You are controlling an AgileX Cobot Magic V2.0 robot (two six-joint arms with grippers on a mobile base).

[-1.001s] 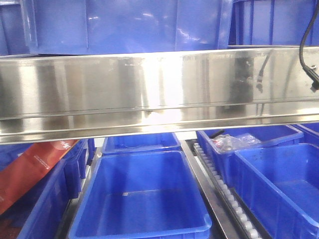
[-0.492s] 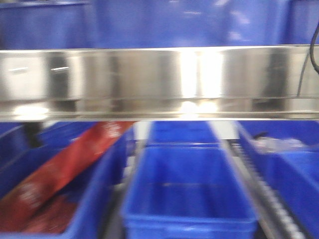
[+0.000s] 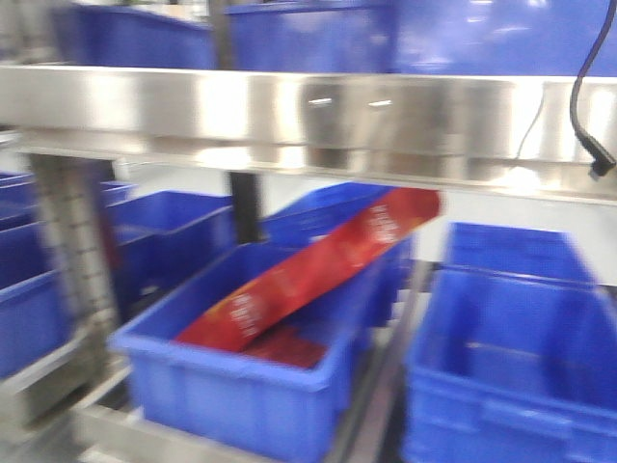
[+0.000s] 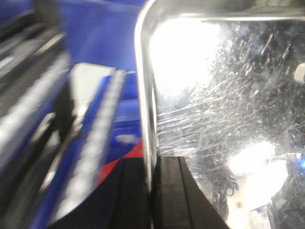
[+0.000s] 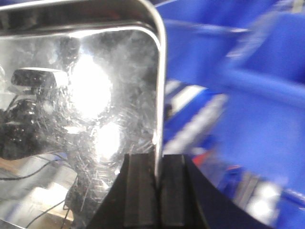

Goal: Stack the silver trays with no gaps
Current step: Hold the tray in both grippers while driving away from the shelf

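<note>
A long steel rail (image 3: pixel 308 121) runs across the front view from edge to edge. It is bright with glare, and blue bins (image 3: pixel 308 39) are lined up on the shelf above it. Below the rail are more blue bins in rows. The middle bin (image 3: pixel 241 386) holds a long red pack (image 3: pixel 318 265) that leans up and to the right, its upper end sticking out past the bin's rim. The right bin (image 3: pixel 511 367) sits just beside it. A grey post (image 3: pixel 72 241) stands at the left, and a black cable (image 3: pixel 573 101) hangs down in front of the rail at the far right. The whole view is blurred.

No tray shows in the front view – only the wrist cameras see one. In the left wrist view a scratched, mirror-bright tray (image 4: pixel 224 119) fills the right side. Its rolled rim (image 4: pixel 144 95) runs straight down into the left gripper (image 4: pixel 151 167), whose two black fingers (image 4: pixel 136 195) are clamped on the rim, one on each side. Blurred blue bin walls and pale streaks lie to the left.

In the right wrist view the tray (image 5: pixel 81 95) fills the left side, with a rounded corner at the top. The right gripper (image 5: pixel 157 164) is pinched on its rim, the fingers (image 5: pixel 139 191) close together with the metal edge between them. Blurred blue bins (image 5: pixel 257 95) lie beyond it – I cannot tell whether the two arms share one tray.
</note>
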